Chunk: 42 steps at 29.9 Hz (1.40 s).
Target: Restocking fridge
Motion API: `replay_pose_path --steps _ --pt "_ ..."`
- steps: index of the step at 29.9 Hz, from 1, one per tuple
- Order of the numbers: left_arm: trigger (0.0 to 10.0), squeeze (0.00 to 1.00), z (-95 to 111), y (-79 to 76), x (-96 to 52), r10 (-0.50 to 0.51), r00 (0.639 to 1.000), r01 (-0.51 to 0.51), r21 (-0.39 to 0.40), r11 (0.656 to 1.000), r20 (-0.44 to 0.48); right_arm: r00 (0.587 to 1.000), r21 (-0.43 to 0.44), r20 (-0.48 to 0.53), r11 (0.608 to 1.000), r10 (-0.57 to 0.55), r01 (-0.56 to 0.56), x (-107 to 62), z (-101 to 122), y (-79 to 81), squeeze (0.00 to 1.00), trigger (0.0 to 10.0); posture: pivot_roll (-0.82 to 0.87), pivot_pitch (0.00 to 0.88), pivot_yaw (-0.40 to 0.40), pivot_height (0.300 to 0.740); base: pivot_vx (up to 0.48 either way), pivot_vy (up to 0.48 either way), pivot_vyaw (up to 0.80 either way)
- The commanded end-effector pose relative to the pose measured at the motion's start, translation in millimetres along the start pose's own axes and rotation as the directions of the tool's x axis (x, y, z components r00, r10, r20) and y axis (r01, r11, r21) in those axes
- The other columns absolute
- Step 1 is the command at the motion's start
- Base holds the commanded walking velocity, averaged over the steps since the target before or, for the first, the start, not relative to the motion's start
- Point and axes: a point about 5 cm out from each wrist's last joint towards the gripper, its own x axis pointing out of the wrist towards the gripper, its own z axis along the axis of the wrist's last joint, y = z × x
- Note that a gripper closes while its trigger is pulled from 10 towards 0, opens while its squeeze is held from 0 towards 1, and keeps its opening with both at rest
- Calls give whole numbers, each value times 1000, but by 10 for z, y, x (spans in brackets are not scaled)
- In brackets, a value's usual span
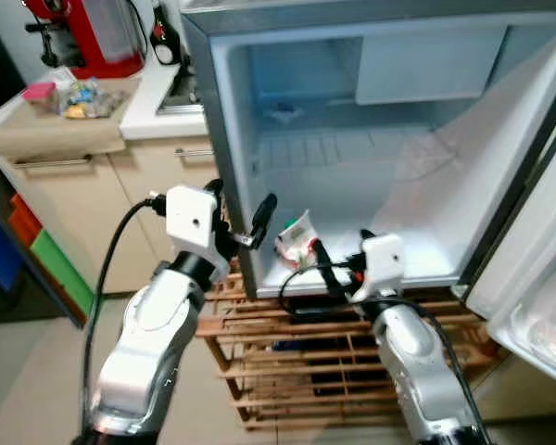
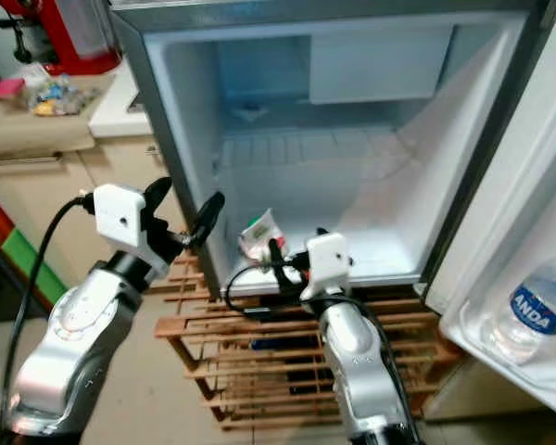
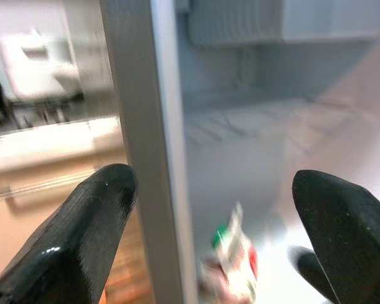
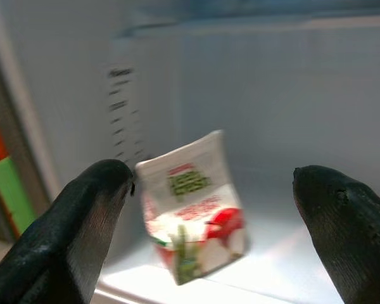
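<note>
- 2 grippers are raised at the open fridge [image 1: 500, 176]: the right gripper [image 4: 209, 209] sits low at the front lip of the fridge floor with its fingers spread wide and nothing between them, and the left gripper [image 1: 241, 218] hovers by the left wall edge, also spread wide and empty.
- 1 small snack packet [image 1: 296, 239], white with red and green print, stands on the fridge floor near the front left corner, just ahead of the right gripper and apart from both fingers.
- Judging by this, the packet is either just placed or about to be nudged deeper; doing it well means keeping the fingers clear of its sides so it does not topple, and moving straight along the floor.
- Its long axis runs roughly upright, leaning slightly, with the crimped top edge up and the printed face turned toward the right wrist camera.
- 1 water bottle [image 2: 537, 311] stands in the door shelf [image 2: 500, 357] at the right.
</note>
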Motion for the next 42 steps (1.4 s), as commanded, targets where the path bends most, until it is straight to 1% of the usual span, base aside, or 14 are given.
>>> replay_pose_path --steps 1,4,7,9,11,14,16,17,19,21,23,28,33,42 --pt "10000 0 16 -61 -13 -52 998 52 -15 999 -25 1000 9 -6 1000 8 -8 31 -5 22 0 10000 -65 10 110 740 0 0 0" --pt "10000 0 18 -207 -165 -182 978 185 26 982 -101 998 4 -49 999 42 -42 144 -89 178 0 10000 21 112 109 740 0 0 0" --pt "10000 0 -48 -136 -276 -217 959 232 68 970 -179 997 -17 -75 999 34 -35 237 -148 235 0 10000 65 154 110 740 0 0 0" --pt "10000 0 -62 -124 -316 -236 951 252 62 966 -200 996 -41 -85 999 21 -24 273 -164 238 0 10000 70 159 109 740 0 0 0" --pt "10000 0 -77 -163 -468 -297 924 312 24 950 -240 996 -85 -74 996 -42 36 351 -138 228 0 10000 91 193 111 740 0 0 0" --pt "10000 0 -58 -191 -543 -316 914 335 32 942 -253 995 -105 -54 991 -90 84 394 -95 200 0 10000 106 212 116 740 0 0 0" --pt "10000 0 -50 -189 -568 -313 912 337 49 940 -265 993 -114 -41 988 -112 107 412 -75 188 0 10000 108 217 118 740 0 0 0" --pt "10000 0 -15 -169 -629 -313 909 337 43 941 -275 984 -119 -4 977 -180 179 420 -14 157 0 10000 126 235 121 740 0 0 0" --pt "10000 0 3 -165 -650 -315 909 337 35 941 -274 981 -117 5 974 -195 194 415 -1 154 0 10000 128 239 122 740 0 0 0" --pt "10000 0 39 -151 -688 -323 908 334 -5 943 -266 978 -115 20 971 -209 210 406 23 168 0 10000 129 247 125 740 0 0 0" --pt "10000 0 75 -136 -746 -336 910 313 -128 941 -244 976 -91 13 971 -219 219 401 17 177 0 10000 129 260 128 740 0 0 0" --pt "10000 0 45 -147 -865 -368 890 320 -206 925 -271 974 -100 2 969 -226 225 411 -22 165 0 10000 138 273 126 740 0 0 0" --pt "10000 0 59 -154 -951 -364 886 305 -231 924 -287 972 -117 6 965 -236 235 430 -15 152 0 10000 155 283 122 740 0 0 0" --pt "10000 0 82 -217 -1012 -343 894 264 -280 923 -288 970 -207 66 948 -235 243 694 218 125 0 10000 172 300 110 740 0 0 0"
